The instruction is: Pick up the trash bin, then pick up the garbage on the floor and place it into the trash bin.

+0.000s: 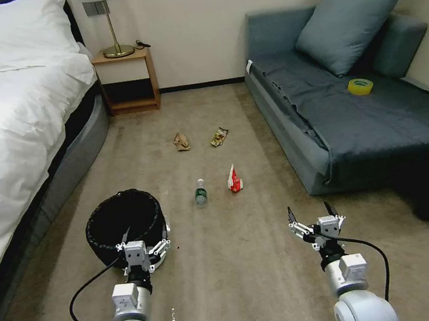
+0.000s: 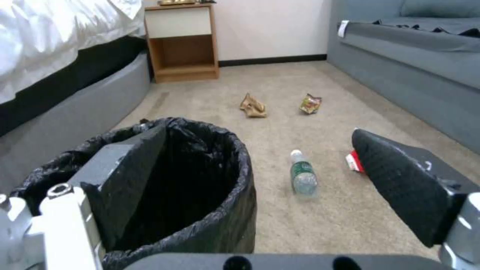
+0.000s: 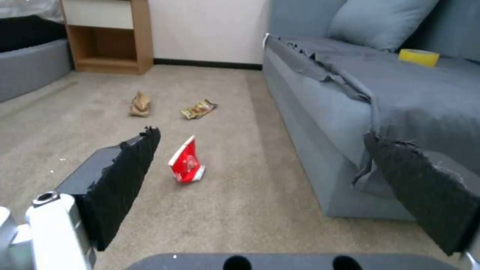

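- Your floor [image 1: 249, 276] is beige carpet, a lane running between the bed [image 1: 6, 118] on the left and the grey sofa [image 1: 354, 112] on the right, up to a pale wall.
- A wooden nightstand [image 1: 129, 80] stands against that wall beside the bed, with a lamp [image 1: 111, 17] on top.
- A blue-grey cushion [image 1: 348, 21] leans at the sofa's back, and a yellow tape roll [image 1: 360, 86] lies on the seat.
- Your bin [image 1: 123, 223] sits on the carpet at the left, near the bed, its black liner crinkled over the rim.
- Your left gripper [image 1: 144, 242] is at the bin's near rim with its fingers spread apart; in the left wrist view one finger [image 2: 130, 176] is above the bin's opening and the other is out to its right, both higher than the rim, which is not clamped.
- Your right gripper [image 1: 312, 216] hovers over bare carpet near the sofa's front corner, fingers released and holding nothing.
- The bottle [image 1: 201, 193] lies on its side just right of the bin, white cap pointing away from you.
- The red-white wrapper [image 1: 234, 179] stands just right of the bottle.
- Farther up the lane, the brown paper [image 1: 181, 142] and the snack wrapper [image 1: 219, 136] lie side by side, apart from each other.
- All four scraps are on the floor, none in the bin.
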